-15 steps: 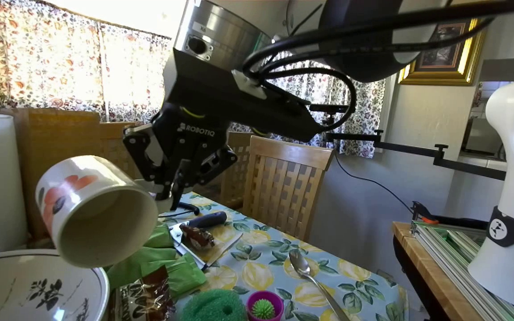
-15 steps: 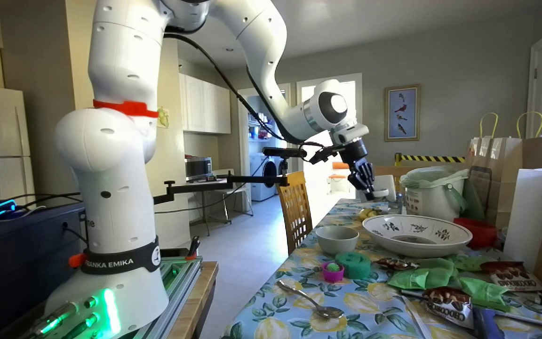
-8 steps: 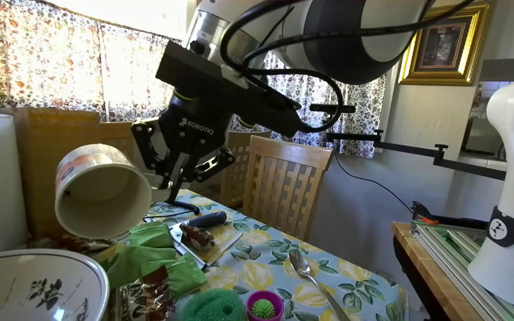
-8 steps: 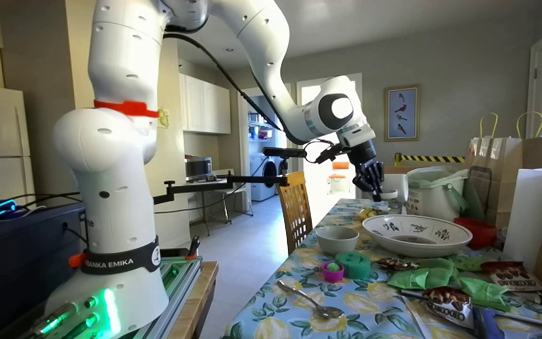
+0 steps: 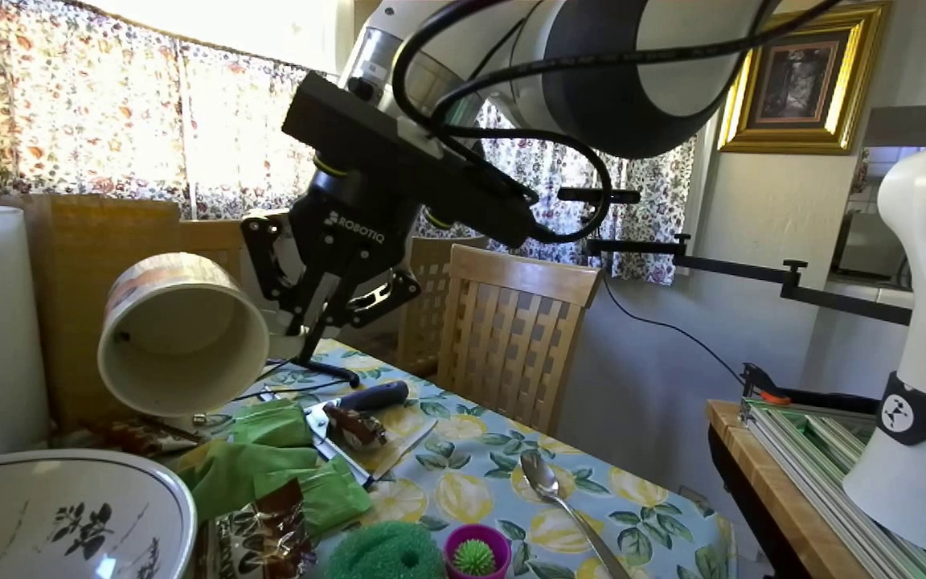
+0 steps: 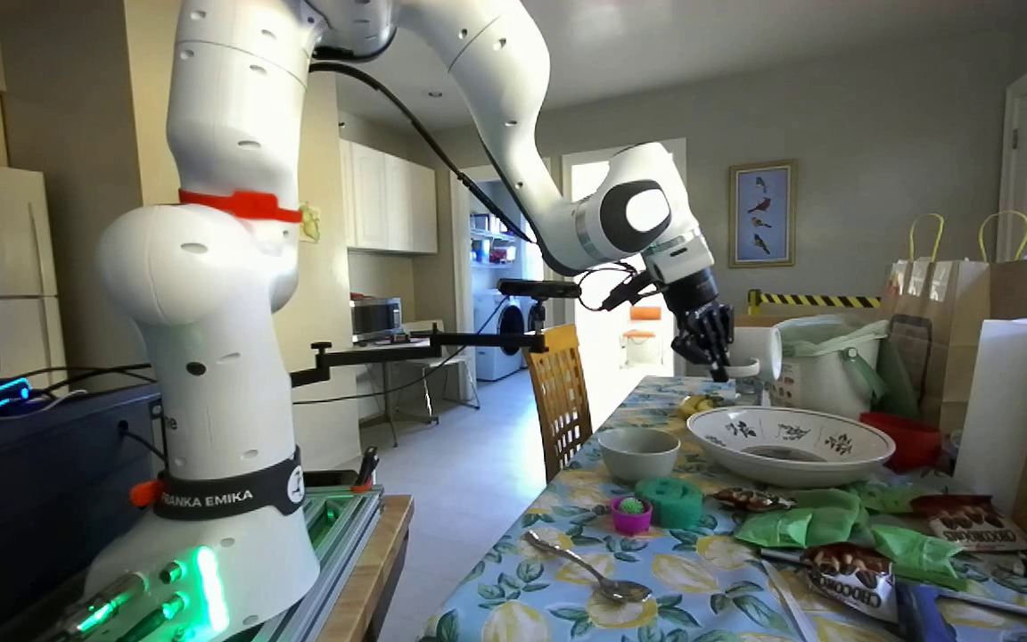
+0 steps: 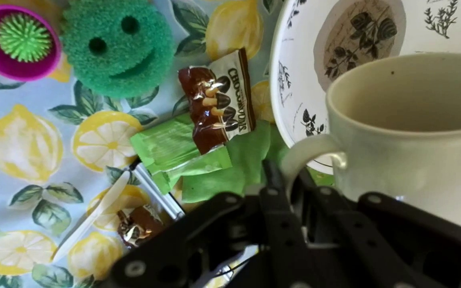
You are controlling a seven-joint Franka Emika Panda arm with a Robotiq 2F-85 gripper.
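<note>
Gripper (image 7: 288, 178): clenched, the mug (image 5: 178, 346) grasped by its handle (image 7: 312, 146) between the fingers (image 7: 274, 204).
Mug: held above the lemon-print tablecloth (image 7: 6, 100), tipped nearly onto its side.
Patterned bowl (image 7: 300, 92): partly hidden by the mug in the wrist view.
Snack packet (image 7: 222, 104): laid near the patterned bowl, lapped over green wrappers (image 7: 238, 168).
Sponge (image 7: 118, 48): set just beside the purple cup (image 7: 18, 72).
Spoon (image 5: 542, 476): laid on the lemon-print tablecloth, well apart from the mug.
</note>
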